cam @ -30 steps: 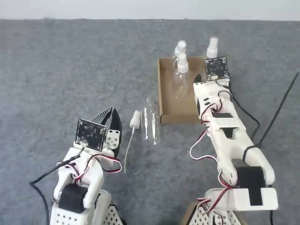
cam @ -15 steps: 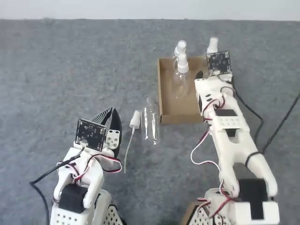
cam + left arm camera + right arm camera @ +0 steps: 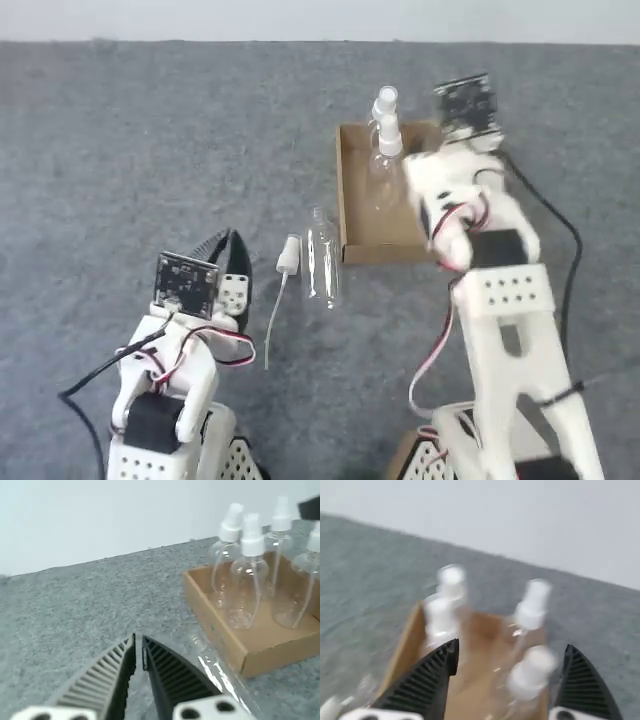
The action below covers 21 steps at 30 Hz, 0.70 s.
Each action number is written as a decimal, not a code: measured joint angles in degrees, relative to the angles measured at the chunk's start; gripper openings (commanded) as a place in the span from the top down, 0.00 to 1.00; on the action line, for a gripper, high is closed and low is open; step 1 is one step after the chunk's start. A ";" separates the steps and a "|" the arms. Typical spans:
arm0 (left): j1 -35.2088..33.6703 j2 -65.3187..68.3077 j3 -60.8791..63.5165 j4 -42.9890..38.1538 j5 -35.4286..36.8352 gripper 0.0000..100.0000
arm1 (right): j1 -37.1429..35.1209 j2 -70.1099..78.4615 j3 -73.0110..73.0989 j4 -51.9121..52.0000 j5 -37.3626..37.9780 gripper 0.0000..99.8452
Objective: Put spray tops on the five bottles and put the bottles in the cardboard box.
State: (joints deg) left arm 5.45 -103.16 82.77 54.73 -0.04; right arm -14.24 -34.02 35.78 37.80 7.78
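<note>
A cardboard box [image 3: 355, 215] lies at the back right with several clear bottles standing in it, each with a white spray top [image 3: 251, 531]. One uncapped bottle [image 3: 322, 262] lies on the mat just left of the box. A loose spray top [image 3: 288, 257] with its long tube lies beside it. My left gripper [image 3: 138, 647] is shut and empty, well above the mat, near the loose top. My right gripper [image 3: 510, 650] is open above the box, with capped bottles [image 3: 530, 667] below and between its fingers, none held. My right arm [image 3: 470, 200] covers the box's right side.
Grey carpet covers the table, bare on the whole left and far side. A white wall runs along the back edge. Cables [image 3: 560, 250] trail from the right arm.
My right arm has risen and pushed farther over the box, now covering the bottle at its back right. The left arm has barely moved.
</note>
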 measured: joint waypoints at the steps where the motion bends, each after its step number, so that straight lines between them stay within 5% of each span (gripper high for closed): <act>1: -1.41 0.00 0.00 0.00 0.00 0.99 | -2.73 -1.14 0.00 3.34 0.00 0.73; 6: -9.41 0.00 -2.55 0.70 0.00 0.99 | -16.70 -2.90 0.00 15.82 -3.78 0.73; 12: -16.26 0.00 -6.77 3.69 0.97 0.99 | -28.92 1.93 -0.18 17.76 -10.81 0.73; 21: -19.16 0.00 -7.12 3.69 1.32 0.99 | -32.26 24.00 -7.47 13.71 -20.04 0.73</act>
State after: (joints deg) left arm -13.71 -103.16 75.65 58.42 1.27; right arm -46.51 -10.02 28.31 51.52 -12.26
